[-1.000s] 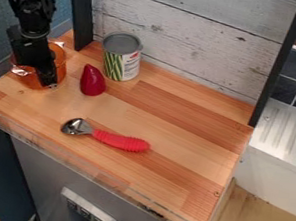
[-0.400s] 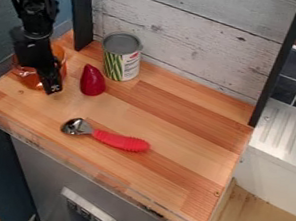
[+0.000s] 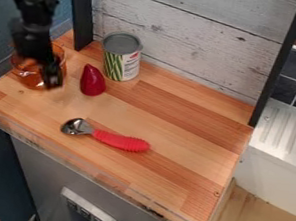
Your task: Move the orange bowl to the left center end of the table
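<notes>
Table (image 3: 175,128): the orange bowl (image 3: 29,76) stands upright at its left end, seemingly toward the back corner. Gripper (image 3: 52,80): hangs down over the bowl's near right side; whether it is open, closed or gripping the rim cannot be told. Step in hand, as judged: final positioning or release. Next move: verify centring, correct if needed, then lift straight up, clear of the red tapered object (image 3: 93,81) beside it.

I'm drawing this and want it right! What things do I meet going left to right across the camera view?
Orange bowl → dark red pointy thing → tin can → ridged white drainboard.
</notes>
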`<state>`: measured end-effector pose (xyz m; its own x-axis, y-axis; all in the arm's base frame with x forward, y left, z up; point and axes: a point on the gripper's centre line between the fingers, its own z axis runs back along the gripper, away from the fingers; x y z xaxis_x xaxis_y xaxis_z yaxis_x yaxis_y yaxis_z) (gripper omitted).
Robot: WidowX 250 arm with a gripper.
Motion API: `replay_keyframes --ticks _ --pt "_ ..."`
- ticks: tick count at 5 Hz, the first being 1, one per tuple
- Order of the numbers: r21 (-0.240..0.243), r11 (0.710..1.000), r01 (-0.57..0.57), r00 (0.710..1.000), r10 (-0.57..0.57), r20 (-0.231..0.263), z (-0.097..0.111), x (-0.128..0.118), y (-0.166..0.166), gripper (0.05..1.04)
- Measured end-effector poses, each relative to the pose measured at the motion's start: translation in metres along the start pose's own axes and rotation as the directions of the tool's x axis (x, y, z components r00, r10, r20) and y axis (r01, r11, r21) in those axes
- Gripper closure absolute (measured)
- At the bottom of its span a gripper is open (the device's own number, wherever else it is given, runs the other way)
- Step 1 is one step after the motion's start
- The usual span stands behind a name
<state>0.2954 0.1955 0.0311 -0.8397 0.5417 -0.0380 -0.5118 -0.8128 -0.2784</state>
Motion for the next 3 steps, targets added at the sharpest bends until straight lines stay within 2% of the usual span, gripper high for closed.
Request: replay_keyframes --ticks 1,2,3 --pt "-0.049 0.999 0.001 1.0 -0.002 -0.025 0.019 -0.005 -0.005 0.082" --pt "-0.071 0.997 0.005 1.0 -0.006 -0.024 0.031 -0.004 -0.007 0.082" --pt "-0.07 0.998 0.005 1.0 -0.006 -0.023 0.031 -0.003 -0.007 0.082"
